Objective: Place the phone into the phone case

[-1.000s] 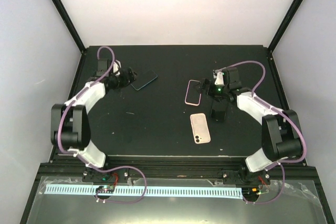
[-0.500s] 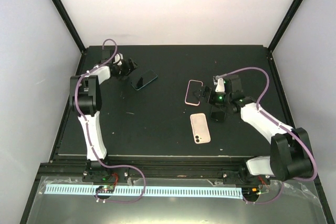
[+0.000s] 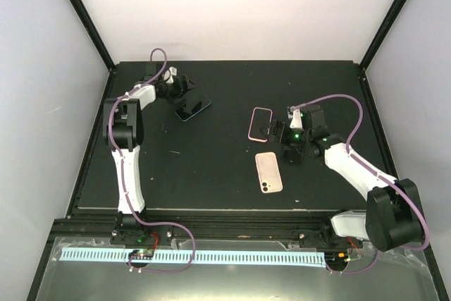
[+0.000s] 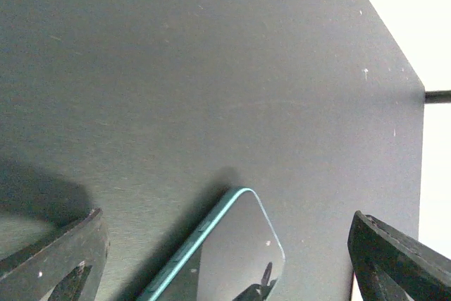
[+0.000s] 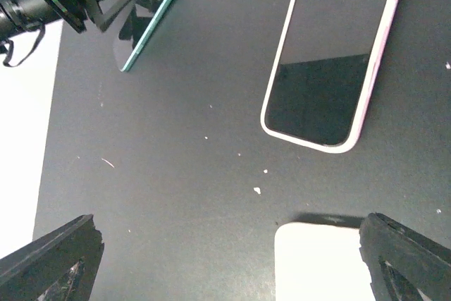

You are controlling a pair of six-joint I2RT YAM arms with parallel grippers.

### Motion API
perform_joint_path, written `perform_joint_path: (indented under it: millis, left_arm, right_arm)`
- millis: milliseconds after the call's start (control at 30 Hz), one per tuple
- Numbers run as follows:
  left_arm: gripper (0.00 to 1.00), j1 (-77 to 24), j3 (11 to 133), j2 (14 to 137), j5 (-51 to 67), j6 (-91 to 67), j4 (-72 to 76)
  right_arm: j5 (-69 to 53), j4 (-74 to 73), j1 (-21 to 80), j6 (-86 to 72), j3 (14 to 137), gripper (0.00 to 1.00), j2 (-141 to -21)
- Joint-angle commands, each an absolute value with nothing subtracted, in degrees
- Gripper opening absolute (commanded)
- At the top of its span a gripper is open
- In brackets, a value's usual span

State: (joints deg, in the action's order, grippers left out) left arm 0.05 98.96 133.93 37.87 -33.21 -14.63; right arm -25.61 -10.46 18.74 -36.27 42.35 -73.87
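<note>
A teal-edged phone (image 3: 196,108) lies screen up at the back left of the black table (image 3: 211,167). My left gripper (image 3: 186,95) hovers open over its far end, and in the left wrist view the phone's corner (image 4: 232,259) sits between the two fingers (image 4: 56,259). A pink-rimmed phone lies screen up mid-table. A pale pink phone (image 3: 268,172) lies face down just nearer. My right gripper (image 3: 275,132) is open beside the pink-rimmed phone. The right wrist view shows the pink-rimmed phone ahead and the pale phone's corner (image 5: 317,262) between the jaws.
The mat's back edge (image 4: 423,96) meets the white wall close to the teal phone. Black frame posts (image 3: 84,15) stand at the back corners. Small white specks (image 5: 257,190) dot the mat. My left gripper (image 5: 91,5) shows at the top left of the right wrist view.
The left arm has stretched toward the back, carrying its gripper right over the teal phone's end. The right gripper has drawn nearer, from beside the pink-rimmed phone's top to its lower end.
</note>
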Motion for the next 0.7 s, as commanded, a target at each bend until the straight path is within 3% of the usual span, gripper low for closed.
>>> perform_joint_path:
  millis: [0,300,667]
  left_arm:
    - [0.94,-2.25,101.20,137.29,40.65,-30.39,-20.94]
    - [0.92,-5.60,96.48,134.63,39.26,-25.48,-25.52]
    - [0.92,-6.39,85.33,125.68,29.06,-22.15,-30.92]
  right_arm:
    - [-22.19,-14.36,20.09,-35.08,40.86,1.00,-71.48]
    - [-16.45,-21.39,24.58,-35.67,37.47,1.00,-71.64]
    - [-11.78,-22.77,29.09,-36.48,35.10,0.95,-73.24]
